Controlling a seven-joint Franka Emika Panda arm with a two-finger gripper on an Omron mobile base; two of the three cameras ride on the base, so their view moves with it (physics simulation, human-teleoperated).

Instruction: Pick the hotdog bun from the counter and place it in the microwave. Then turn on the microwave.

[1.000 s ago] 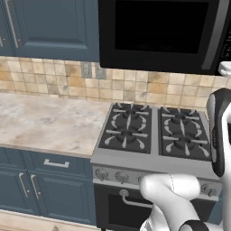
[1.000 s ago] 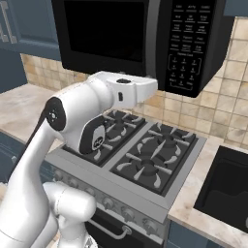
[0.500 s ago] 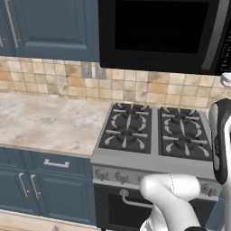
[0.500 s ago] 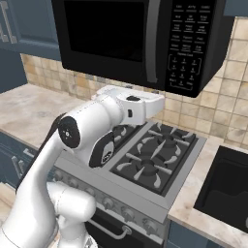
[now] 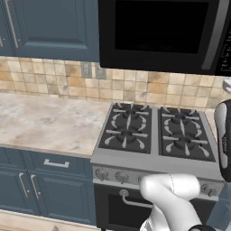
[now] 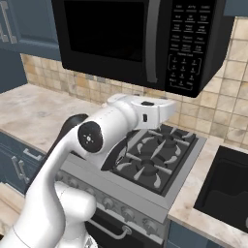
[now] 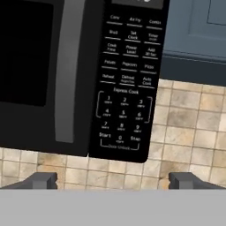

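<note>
A: My hand (image 7: 113, 180) is standing spread wide, gripping nothing, fingertips (image 7: 42, 180) apart at the bottom of the hand view.

B: Facing what?

A: It's pointing at the microwave (image 7: 79, 75), door shut, silver handle strip (image 7: 67, 70) left of the keypad (image 7: 128, 84).

B: And the microwave's place?

A: It's hanging above the gas stove (image 5: 155, 133), against the tiled backsplash (image 5: 54, 79).

B: The bun?

A: Can't tell where it's lying. The countertop (image 5: 45, 124) is running left of the stove; a dark sink (image 6: 225, 186) is sitting on the stove's other side.
</note>
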